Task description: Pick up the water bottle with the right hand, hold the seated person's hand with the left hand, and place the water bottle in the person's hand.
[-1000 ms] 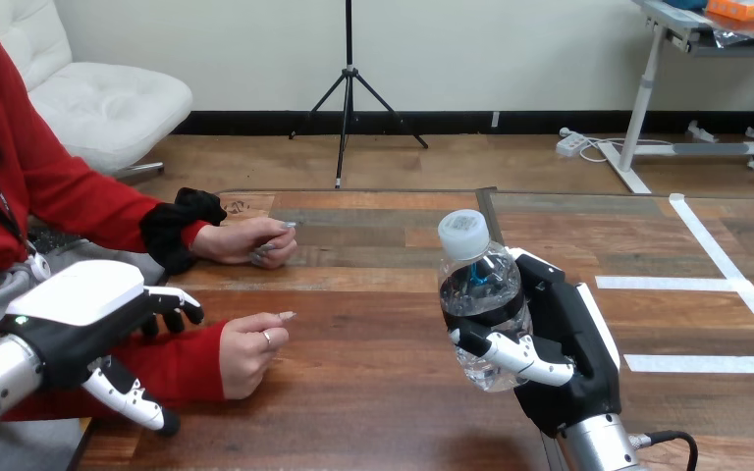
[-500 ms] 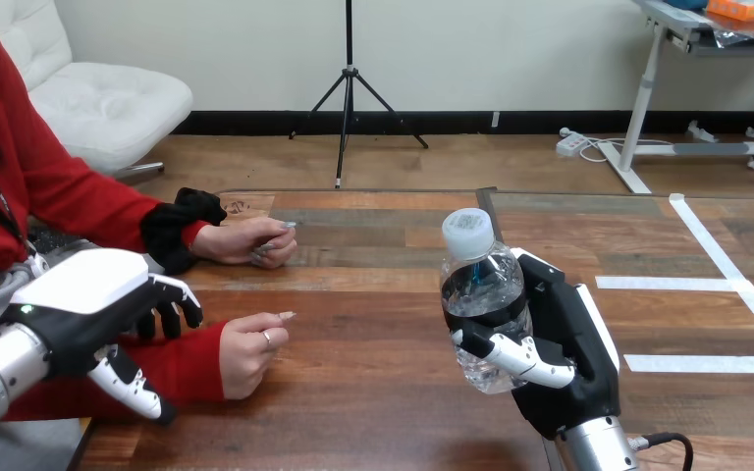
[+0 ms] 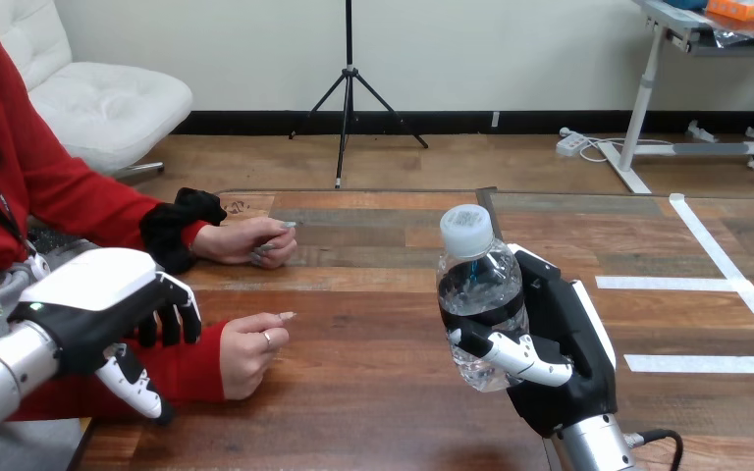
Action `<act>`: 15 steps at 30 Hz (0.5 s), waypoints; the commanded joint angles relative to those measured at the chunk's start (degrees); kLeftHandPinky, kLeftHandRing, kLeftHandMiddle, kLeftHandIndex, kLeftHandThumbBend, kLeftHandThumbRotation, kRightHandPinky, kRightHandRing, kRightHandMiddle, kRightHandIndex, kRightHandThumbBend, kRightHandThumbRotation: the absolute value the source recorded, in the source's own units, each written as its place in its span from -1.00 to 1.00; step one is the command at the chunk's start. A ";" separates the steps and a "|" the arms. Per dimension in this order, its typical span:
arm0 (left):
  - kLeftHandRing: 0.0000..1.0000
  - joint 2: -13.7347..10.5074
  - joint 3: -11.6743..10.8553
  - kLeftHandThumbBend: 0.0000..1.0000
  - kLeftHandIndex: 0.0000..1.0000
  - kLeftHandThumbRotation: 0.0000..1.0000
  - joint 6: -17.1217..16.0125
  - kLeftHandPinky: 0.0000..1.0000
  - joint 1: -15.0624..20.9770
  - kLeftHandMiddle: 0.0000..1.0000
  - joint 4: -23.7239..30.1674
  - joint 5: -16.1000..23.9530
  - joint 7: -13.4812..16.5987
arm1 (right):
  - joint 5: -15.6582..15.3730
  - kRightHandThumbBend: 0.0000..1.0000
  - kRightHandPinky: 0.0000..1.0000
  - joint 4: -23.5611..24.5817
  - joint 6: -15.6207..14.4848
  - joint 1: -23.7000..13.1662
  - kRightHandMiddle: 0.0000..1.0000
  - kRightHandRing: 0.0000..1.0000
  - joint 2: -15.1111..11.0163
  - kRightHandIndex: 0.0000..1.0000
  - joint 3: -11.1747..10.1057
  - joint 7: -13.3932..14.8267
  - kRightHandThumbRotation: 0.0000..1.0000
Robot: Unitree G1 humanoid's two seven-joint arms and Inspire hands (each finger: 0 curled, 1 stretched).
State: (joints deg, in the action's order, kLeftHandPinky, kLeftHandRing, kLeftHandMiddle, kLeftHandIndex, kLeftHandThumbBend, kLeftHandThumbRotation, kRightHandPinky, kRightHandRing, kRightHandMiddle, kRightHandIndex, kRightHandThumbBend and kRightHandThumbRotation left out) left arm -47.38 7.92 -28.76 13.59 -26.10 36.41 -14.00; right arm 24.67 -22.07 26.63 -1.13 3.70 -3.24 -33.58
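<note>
Head-height view, facing forward and down across the wooden table, close over its near edge

No readable text or numbers, print on water bottle illegible

It looks like a robotics lab or test space. A wooden table carries straight lines of white tape to the right of the right hand's fingers, which clasp a bottle. A person's hand rests just right of the left hand's fingers.
</note>
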 commanded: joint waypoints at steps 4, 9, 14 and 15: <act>0.00 0.56 0.75 0.96 0.06 -0.85 0.31 -0.02 2.37 0.04 1.98 -0.71 0.10 | 1.89 0.83 -0.79 5.17 -0.49 -0.93 -0.45 -0.67 2.73 -0.14 1.53 -0.62 -0.98; 0.00 0.92 0.99 0.94 0.05 -0.86 0.22 -0.02 2.44 0.04 1.94 -0.60 0.25 | 1.35 0.83 -0.77 5.99 -0.33 -0.36 -0.44 -0.66 2.66 -0.14 1.97 0.11 -0.98; -0.01 1.24 1.10 0.93 0.04 -0.87 0.19 -0.03 2.40 0.04 2.29 -0.70 0.09 | 1.62 0.84 -0.77 6.70 -0.43 0.10 -0.45 -0.67 2.68 -0.14 2.23 0.33 -0.97; -0.01 1.29 1.10 0.93 0.03 -0.87 0.30 -0.03 2.36 0.03 2.41 -0.70 0.02 | 1.70 0.83 -0.78 6.77 -0.39 0.15 -0.46 -0.67 2.66 -0.14 2.28 0.27 -0.97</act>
State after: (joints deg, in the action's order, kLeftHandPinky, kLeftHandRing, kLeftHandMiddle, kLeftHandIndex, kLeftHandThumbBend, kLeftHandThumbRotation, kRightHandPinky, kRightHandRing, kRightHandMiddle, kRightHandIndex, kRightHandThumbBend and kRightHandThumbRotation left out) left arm -46.68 8.08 -28.53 13.62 -25.70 36.41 -13.98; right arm 24.98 -19.88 25.81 0.44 3.72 -1.36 -33.48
